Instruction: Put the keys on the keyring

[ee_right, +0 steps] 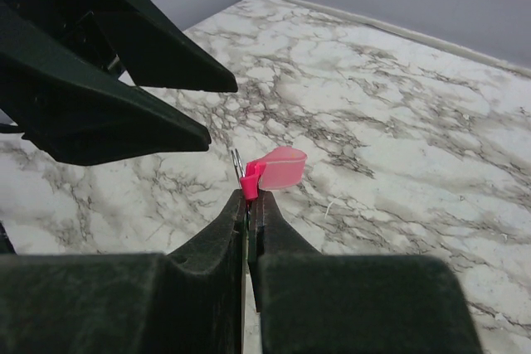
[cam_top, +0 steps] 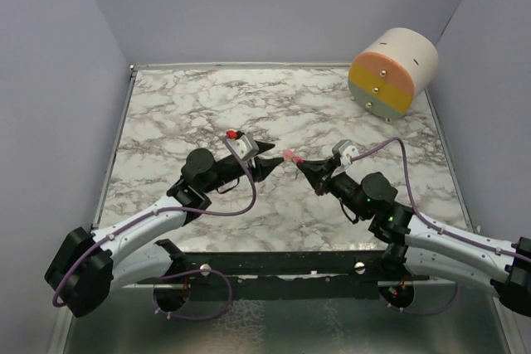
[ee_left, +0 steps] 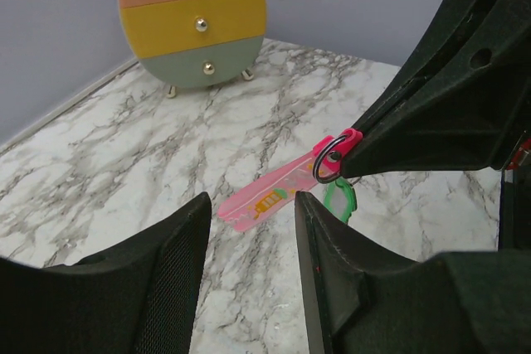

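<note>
My right gripper is shut on the head of the pink key, with the thin metal keyring beside the head. In the left wrist view the pink key sticks out level above the table, the ring passes through its head, and the green key hangs under the ring. My left gripper is open and empty, a little short of the pink key's tip. In the top view the left gripper faces the right gripper at mid-table, with the pink key between them.
A round drawer box with orange, yellow and green fronts lies at the back right, also in the left wrist view. Grey walls close the marble table on three sides. The left gripper's fingers loom at the upper left of the right wrist view.
</note>
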Robot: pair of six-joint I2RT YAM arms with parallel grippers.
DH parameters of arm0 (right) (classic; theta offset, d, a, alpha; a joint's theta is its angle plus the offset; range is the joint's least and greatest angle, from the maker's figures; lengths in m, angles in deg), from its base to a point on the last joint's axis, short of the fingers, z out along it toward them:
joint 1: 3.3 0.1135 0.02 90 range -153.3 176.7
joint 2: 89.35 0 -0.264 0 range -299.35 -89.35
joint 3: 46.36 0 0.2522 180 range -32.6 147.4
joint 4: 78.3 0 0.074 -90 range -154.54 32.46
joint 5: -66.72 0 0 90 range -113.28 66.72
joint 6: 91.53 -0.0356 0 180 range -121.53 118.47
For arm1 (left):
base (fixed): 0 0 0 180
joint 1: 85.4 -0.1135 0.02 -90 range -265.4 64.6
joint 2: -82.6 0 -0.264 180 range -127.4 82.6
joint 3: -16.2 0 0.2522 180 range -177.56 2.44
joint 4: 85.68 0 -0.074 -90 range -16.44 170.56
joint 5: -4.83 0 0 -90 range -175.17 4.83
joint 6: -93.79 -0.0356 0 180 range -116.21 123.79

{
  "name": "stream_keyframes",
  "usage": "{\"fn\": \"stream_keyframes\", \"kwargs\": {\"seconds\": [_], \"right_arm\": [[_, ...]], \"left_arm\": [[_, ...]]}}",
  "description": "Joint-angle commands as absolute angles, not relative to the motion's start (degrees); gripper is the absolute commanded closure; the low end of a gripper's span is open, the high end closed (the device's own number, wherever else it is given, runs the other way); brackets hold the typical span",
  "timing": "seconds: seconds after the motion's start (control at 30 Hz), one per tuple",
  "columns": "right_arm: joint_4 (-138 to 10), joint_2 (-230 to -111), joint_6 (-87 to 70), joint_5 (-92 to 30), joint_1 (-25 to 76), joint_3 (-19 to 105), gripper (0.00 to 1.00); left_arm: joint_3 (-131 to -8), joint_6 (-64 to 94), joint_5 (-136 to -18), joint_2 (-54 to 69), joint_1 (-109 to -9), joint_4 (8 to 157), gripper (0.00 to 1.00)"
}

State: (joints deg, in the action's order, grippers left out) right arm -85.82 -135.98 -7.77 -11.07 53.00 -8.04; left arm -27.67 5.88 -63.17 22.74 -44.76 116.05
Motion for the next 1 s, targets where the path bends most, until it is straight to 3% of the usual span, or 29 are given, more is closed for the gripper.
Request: {"fn": "stream_keyframes", "kwargs": {"seconds": [0.0,0.97], "right_arm": [[-91.6,-135.2,-8.8,-9.8,53.3,-8.4,0.99],[-92.6,-135.9,-8.1,-15.4,53.3,-7.2,0.99]], "left_arm": [[-26.2,9.9,-63.1,24.0,-44.2,126.2,0.53],[-28.7,8.3,-59.5,17.8,-40.1,131.2,0.55]]}}
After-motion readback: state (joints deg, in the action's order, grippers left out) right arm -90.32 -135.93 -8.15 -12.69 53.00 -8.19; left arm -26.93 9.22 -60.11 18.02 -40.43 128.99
